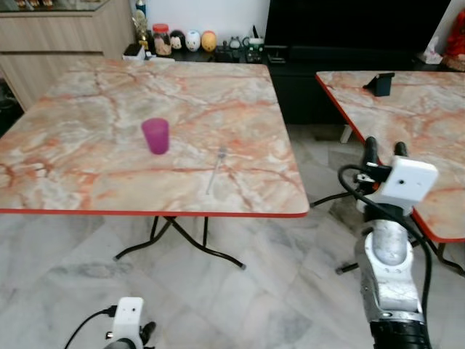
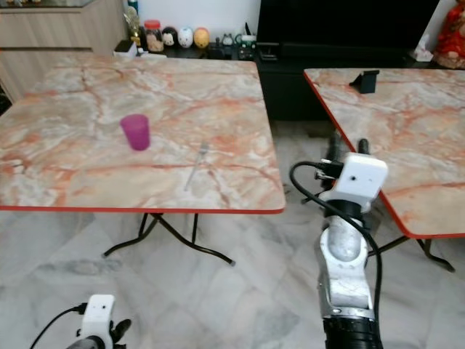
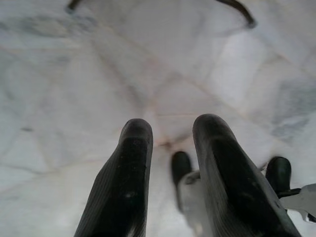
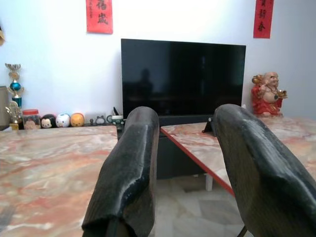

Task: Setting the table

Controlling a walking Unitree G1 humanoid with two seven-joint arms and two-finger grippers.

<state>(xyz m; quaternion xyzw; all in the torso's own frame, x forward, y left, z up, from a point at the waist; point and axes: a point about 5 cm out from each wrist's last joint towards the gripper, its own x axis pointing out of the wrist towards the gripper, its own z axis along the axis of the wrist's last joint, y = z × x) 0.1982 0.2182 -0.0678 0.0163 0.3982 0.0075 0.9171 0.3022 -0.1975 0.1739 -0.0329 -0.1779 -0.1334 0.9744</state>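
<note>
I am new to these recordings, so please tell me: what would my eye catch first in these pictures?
First, the purple cup standing upright near the middle of the marble-patterned table, with a thin clear utensil lying apart to its right. Next, the right end effector, raised in the gap between this table and a second table, fingers open and empty.

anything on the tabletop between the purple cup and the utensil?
No. Between the purple cup and the utensil, the left eye view shows bare marble.
</note>
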